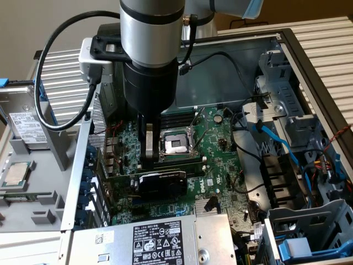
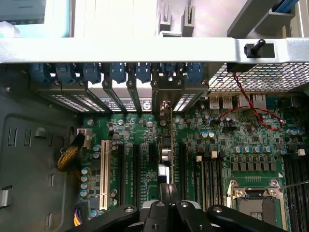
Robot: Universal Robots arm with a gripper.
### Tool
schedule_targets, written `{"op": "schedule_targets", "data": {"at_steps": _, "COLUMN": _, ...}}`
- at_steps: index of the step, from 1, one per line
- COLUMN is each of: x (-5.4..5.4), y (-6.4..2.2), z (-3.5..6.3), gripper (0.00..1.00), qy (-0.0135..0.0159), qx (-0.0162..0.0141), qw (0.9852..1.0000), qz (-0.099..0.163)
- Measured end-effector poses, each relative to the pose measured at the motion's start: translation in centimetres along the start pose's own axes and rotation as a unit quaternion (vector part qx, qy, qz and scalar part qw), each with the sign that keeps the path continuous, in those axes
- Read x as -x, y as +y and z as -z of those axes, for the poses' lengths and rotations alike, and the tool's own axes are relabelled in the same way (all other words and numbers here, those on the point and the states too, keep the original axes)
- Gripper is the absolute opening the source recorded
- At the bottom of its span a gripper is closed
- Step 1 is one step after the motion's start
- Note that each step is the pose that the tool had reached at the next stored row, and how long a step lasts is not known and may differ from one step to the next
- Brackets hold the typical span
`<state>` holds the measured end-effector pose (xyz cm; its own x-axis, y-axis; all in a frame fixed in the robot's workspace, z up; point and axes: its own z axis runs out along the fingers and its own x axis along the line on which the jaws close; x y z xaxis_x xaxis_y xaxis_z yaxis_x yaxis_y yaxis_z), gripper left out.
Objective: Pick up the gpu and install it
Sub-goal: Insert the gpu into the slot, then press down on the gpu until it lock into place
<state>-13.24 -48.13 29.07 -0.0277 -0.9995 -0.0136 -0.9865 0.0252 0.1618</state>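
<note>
Gripper: the gripper (image 1: 148, 161) is seen lowered into the open computer case (image 1: 287, 41), its fingers closed on the top edge of the gpu (image 1: 161, 182).
Gpu, exterior view: the card is shown standing on edge over the motherboard (image 1: 220, 149), just in front of the empty CPU socket (image 1: 175, 144); the black cooler shroud is turned toward the power supply (image 1: 160, 243).
Gpu, wrist view: the gpu (image 2: 170, 145) is seen edge-on as a thin green board running from the gripper (image 2: 166, 205) to the rear slot brackets (image 2: 120, 99), lying among the black expansion slots (image 2: 136, 169). Whether it is fully seated cannot be told.
Wrist view extras: a white PCI slot (image 2: 103, 166), blue bracket latches (image 2: 118, 72) and a red twisted wire (image 2: 248, 108) are shown.
Exterior view extras: a loose processor (image 1: 16, 174) is seen outside the case at the exterior view's left, and blue cables (image 1: 276, 138) at its right.
</note>
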Motion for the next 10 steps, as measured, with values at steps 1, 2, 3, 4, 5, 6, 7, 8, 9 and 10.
{"op": "schedule_targets", "data": {"at_steps": 1, "x": 0.00, "y": 0.00, "z": 0.00, "gripper": 0.11, "qy": 0.0000, "qx": 0.0000, "qw": 1.0000, "qz": 0.000}}
{"op": "schedule_targets", "data": {"at_steps": 2, "x": 0.00, "y": 0.00, "z": 0.00, "gripper": 0.11, "qy": 0.0000, "qx": 0.0000, "qw": 1.0000, "qz": 0.000}}
{"op": "schedule_targets", "data": {"at_steps": 3, "x": 0.00, "y": 0.00, "z": 0.00, "gripper": 0.11, "qy": 0.0000, "qx": 0.0000, "qw": 1.0000, "qz": 0.000}}
{"op": "schedule_targets", "data": {"at_steps": 4, "x": 0.00, "y": 0.00, "z": 0.00, "gripper": 0.11, "qy": 0.0000, "qx": 0.0000, "qw": 1.0000, "qz": 0.000}}
{"op": "schedule_targets", "data": {"at_steps": 5, "x": 0.00, "y": 0.00, "z": 0.00, "gripper": 0.11, "qy": 0.0000, "qx": 0.0000, "qw": 1.0000, "qz": 0.000}}
{"op": "schedule_targets", "data": {"at_steps": 6, "x": 0.00, "y": 0.00, "z": 0.00, "gripper": 0.11, "qy": 0.0000, "qx": 0.0000, "qw": 1.0000, "qz": 0.000}}
{"op": "schedule_targets", "data": {"at_steps": 7, "x": 0.00, "y": 0.00, "z": 0.00, "gripper": 0.11, "qy": 0.0000, "qx": 0.0000, "qw": 1.0000, "qz": 0.000}}
{"op": "schedule_targets", "data": {"at_steps": 8, "x": 0.00, "y": 0.00, "z": 0.00, "gripper": 0.11, "qy": 0.0000, "qx": 0.0000, "qw": 1.0000, "qz": 0.000}}
{"op": "schedule_targets", "data": {"at_steps": 9, "x": 0.00, "y": 0.00, "z": 0.00, "gripper": 0.11, "qy": 0.0000, "qx": 0.0000, "qw": 1.0000, "qz": 0.000}}
{"op": "schedule_targets", "data": {"at_steps": 10, "x": 0.00, "y": 0.00, "z": 0.00, "gripper": 0.11, "qy": 0.0000, "qx": 0.0000, "qw": 1.0000, "qz": 0.000}}
